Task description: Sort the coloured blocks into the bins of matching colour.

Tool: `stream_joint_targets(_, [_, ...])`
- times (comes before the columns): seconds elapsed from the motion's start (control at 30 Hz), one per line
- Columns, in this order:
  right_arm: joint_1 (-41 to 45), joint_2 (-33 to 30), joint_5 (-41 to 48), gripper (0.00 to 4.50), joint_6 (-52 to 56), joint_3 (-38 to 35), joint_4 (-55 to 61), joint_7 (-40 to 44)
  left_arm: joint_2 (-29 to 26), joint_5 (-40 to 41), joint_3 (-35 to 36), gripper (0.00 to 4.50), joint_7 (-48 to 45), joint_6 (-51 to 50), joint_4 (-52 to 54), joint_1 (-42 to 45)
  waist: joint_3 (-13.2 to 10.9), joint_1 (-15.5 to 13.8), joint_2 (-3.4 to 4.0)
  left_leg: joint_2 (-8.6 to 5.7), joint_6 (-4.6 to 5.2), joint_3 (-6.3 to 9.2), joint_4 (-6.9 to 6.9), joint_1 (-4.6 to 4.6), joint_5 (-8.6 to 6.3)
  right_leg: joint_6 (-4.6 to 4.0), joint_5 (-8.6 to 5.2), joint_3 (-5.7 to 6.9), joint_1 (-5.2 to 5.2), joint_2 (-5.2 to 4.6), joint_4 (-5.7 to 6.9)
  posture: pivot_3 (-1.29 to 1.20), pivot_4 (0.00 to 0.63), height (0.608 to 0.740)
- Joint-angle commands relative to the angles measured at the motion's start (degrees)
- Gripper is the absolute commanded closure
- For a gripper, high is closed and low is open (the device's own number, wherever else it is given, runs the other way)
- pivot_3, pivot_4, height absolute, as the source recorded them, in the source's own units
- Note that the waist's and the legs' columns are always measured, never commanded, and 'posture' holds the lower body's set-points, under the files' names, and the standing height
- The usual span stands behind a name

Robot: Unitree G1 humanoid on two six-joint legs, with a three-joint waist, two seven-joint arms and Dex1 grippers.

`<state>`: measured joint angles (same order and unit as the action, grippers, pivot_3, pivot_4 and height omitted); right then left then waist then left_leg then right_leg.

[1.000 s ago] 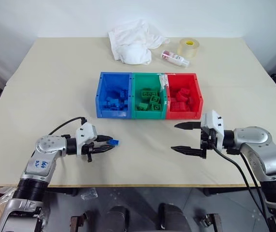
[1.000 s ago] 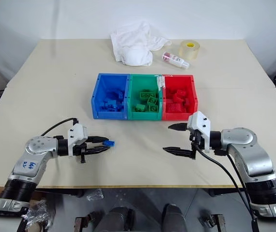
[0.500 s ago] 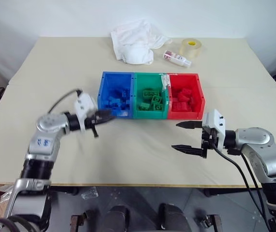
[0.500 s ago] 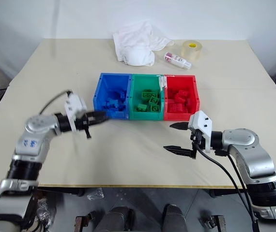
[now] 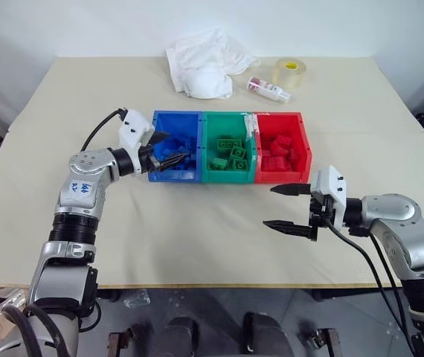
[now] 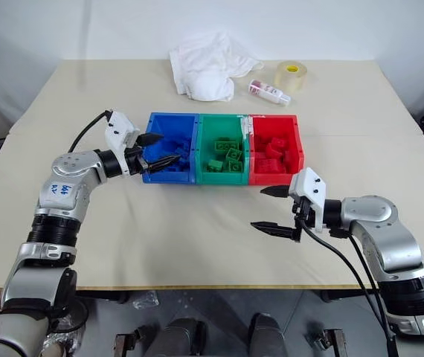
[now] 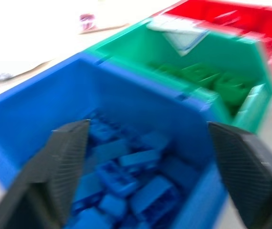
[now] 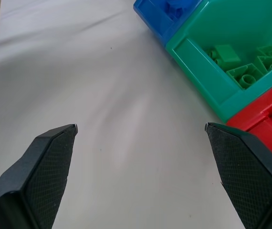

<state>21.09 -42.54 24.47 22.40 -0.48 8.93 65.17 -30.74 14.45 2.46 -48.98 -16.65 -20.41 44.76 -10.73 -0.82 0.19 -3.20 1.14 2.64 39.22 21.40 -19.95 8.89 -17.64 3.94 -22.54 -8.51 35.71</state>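
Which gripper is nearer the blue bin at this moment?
Left. The left gripper hangs open over the blue bin, while the right gripper hovers open above the table in front of the red bin.

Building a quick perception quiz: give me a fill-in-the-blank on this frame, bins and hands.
1. The left hand hangs with fingers apart over the ____ bin.
2. The middle bin of the three is ____.
3. The right hand is open above bare table and holds ____.
4. The tape roll sits behind the ____ bin.

Missing words: blue; green; nothing; red
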Motion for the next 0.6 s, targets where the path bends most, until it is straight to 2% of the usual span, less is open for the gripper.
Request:
stream_joint_targets(0.03, [-0.71, -1.39, 1.04, 0.0, -1.14, -2.53, 0.53, 0.69, -5.09, 6.73, 5.66, 0.02, -6.3, -1.67, 10.08, -6.34, 0.0, 0.81, 0.0, 0.04, 0.0, 0.0, -0.02, 0.0, 0.0, 0.0, 0.0, -0.01, -0.02, 0.0, 0.0, 0.0, 0.15, 0.74])
stream_joint_targets(0.17, [-0.35, -2.21, 0.99, 0.0, -1.85, -2.96, -1.98, 2.19, -9.89, 11.66, 10.64, 0.02, -9.16, -5.12, 19.5, -17.22, 0.0, 1.16, 0.0, 0.22, 0.0, 0.04, -0.08, -0.01, 0.0, -0.01, 0.0, -0.03, -0.04, -0.01, 0.01, 0.0, 0.15, 0.74])
stream_joint_targets(0.37, [0.75, -4.7, -0.68, 0.0, -4.43, -3.77, -9.44, 5.33, -13.22, 15.35, 16.51, 0.02, -11.11, -7.12, 26.3, -32.27, 0.0, 0.68, 0.01, 0.2, 0.0, 0.09, -0.01, -0.05, -0.01, -0.01, 0.0, -0.09, 0.08, -0.05, -0.07, 0.0, 0.15, 0.74])
stream_joint_targets(0.5, [0.8, -6.69, -1.79, 0.0, -6.5, -4.79, -14.58, 6.63, -12.38, 17.11, 21.04, 0.02, -10.77, -4.86, 28.23, -39.19, 0.0, 0.69, 0.01, 0.21, 0.0, 0.09, -0.03, -0.04, -0.01, -0.02, -0.01, -0.09, 0.09, -0.04, -0.14, 0.0, 0.15, 0.74])
stream_joint_targets(0.6, [0.88, -7.17, -1.62, 0.0, -6.94, -5.1, -15.59, 6.93, -11.62, 16.75, 22.6, 0.02, -9.14, -3.0, 28.2, -40.68, 0.0, 0.75, 0.01, 0.23, 0.0, 0.06, -0.04, -0.05, -0.01, -0.02, -0.01, -0.1, 0.08, -0.04, -0.16, 0.0, 0.15, 0.74])
